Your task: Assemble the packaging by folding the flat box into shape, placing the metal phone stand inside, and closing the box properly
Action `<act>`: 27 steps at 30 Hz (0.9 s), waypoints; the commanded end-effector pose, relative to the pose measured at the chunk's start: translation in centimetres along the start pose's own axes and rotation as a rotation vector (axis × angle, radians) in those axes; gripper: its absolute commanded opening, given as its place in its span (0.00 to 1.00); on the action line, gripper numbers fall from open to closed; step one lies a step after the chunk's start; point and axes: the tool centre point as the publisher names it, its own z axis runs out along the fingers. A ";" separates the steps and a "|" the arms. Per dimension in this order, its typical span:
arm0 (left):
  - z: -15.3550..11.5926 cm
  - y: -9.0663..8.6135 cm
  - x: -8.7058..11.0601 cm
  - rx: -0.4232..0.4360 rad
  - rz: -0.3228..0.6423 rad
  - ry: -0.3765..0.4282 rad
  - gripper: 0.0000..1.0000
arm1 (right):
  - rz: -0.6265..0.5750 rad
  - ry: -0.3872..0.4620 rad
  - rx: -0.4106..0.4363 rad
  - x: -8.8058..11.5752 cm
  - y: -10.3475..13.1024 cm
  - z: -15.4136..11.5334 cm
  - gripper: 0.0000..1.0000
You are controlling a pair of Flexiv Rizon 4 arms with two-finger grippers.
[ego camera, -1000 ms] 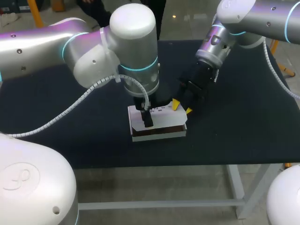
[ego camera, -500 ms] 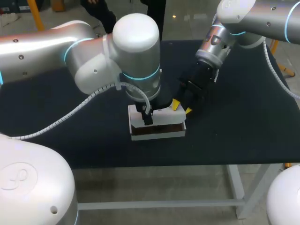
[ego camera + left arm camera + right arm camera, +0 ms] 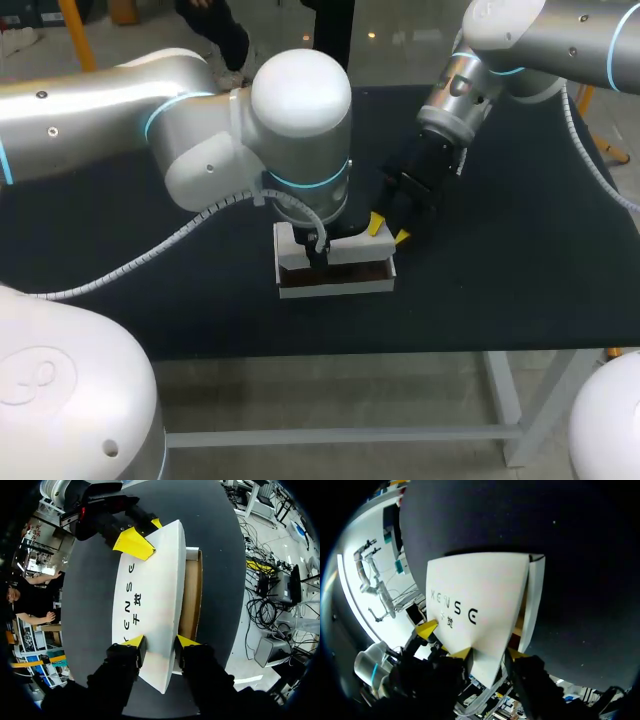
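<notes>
box (image 3: 335, 282) sits mid table (image 3: 500, 250), brown inside showing along near side. white lid (image 3: 150, 590) tilted over it, not yet down. left gripper (image 3: 160, 642) part open astride lid's edge at one end, not pinching; right gripper (image 3: 488, 654) at opposite end likewise. stand not visible. card likely light, thin, easily creased, smooth so may slip. best grip: lid's free edge near corners, gentle squeeze, both ends lowered level.

The box lid (image 3: 150, 605) is white (dark lettering across it), its interior (image 3: 191, 595) brown, the table (image 3: 520, 260) black.
</notes>
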 end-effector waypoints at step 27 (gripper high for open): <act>0.8 -0.1 1.6 0.005 0.037 -0.068 0.35 | 0.009 -0.008 0.001 -0.7 -0.2 0.4 0.47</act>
